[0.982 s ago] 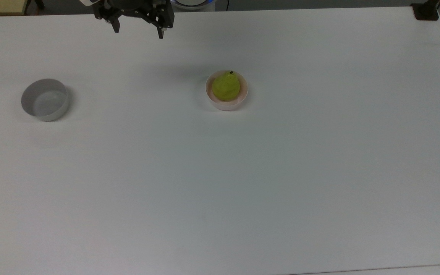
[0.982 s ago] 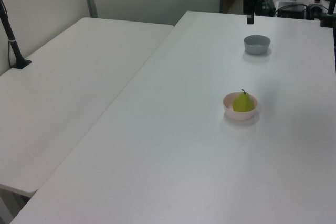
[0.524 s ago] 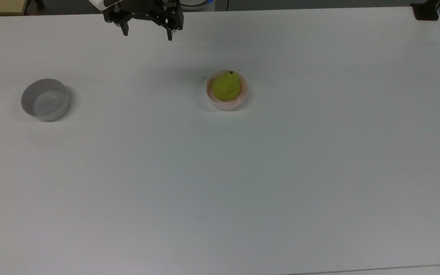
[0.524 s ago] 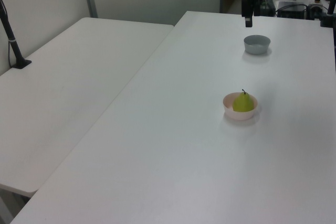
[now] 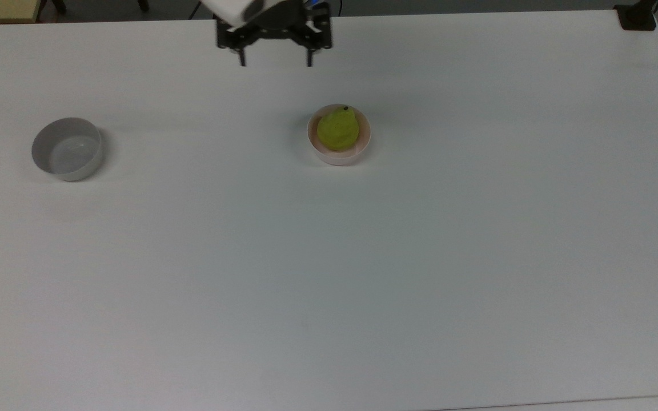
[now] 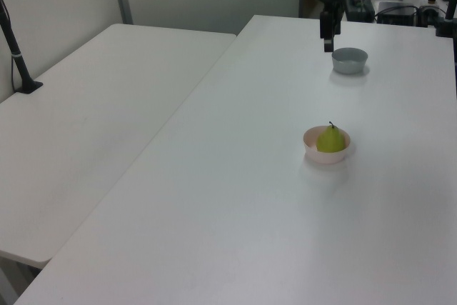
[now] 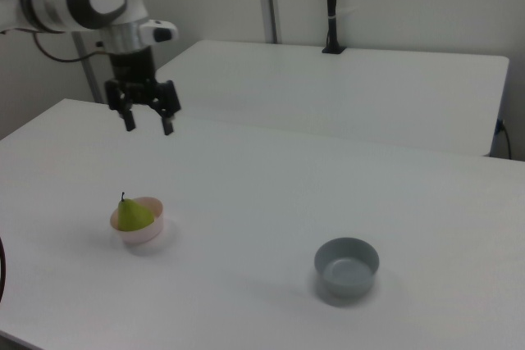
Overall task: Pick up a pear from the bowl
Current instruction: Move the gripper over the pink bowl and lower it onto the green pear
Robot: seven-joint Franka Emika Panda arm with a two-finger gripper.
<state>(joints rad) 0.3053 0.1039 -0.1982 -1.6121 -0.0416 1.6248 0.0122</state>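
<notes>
A yellow-green pear (image 5: pixel 337 131) (image 6: pixel 330 139) (image 7: pixel 131 215) with a short dark stem sits in the pale pink bowl (image 5: pixel 360 149) (image 6: pixel 316 153) (image 7: pixel 152 231) near the middle of the white table. My gripper (image 5: pixel 275 61) (image 6: pixel 328 45) (image 7: pixel 148 126) hangs open above the table, fingers pointing down with nothing between them. In the top view it is above and to the left of the bowl, near the table's far edge. In the right view it stands above and behind the bowl.
A grey-white bowl (image 5: pixel 68 148) (image 6: pixel 349 60) (image 7: pixel 347 267) stands apart from the pink one, at the top view's left. A second white table (image 6: pixel 86 126) (image 7: pixel 353 88) adjoins this one. A black post (image 6: pixel 16 48) (image 7: pixel 330 6) is clamped to it.
My gripper has moved toward the top view's right and slightly lower in that view, nearer the pink bowl, staying open. The pear and both bowls have not moved.
</notes>
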